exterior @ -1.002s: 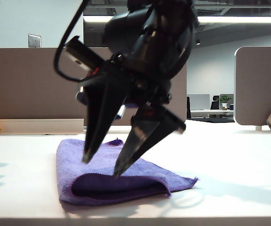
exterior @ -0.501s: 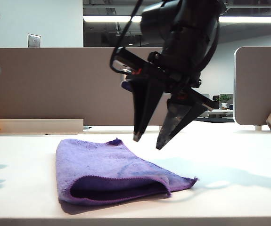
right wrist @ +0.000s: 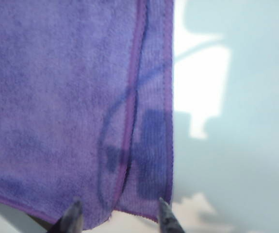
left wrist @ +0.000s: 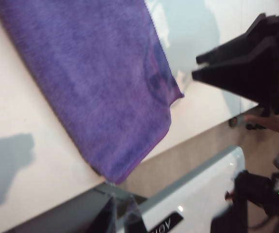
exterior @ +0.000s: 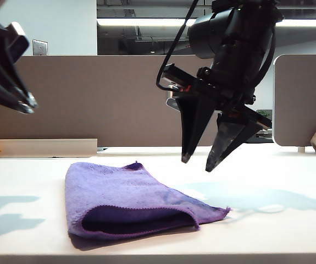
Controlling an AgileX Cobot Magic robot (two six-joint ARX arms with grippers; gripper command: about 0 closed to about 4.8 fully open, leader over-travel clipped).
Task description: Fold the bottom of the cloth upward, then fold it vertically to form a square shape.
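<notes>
Below both empty claws (exterior: 199,161) (exterior: 30,104), folded cloth (exterior: 127,195)

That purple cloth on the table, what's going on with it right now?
The cloth lies folded over on the white table, with nothing holding it. The right end effector hangs open and empty in the air above the table, just to the right of the cloth. The left end effector is raised high at the far left, well away from the cloth, and it carries nothing.
</notes>
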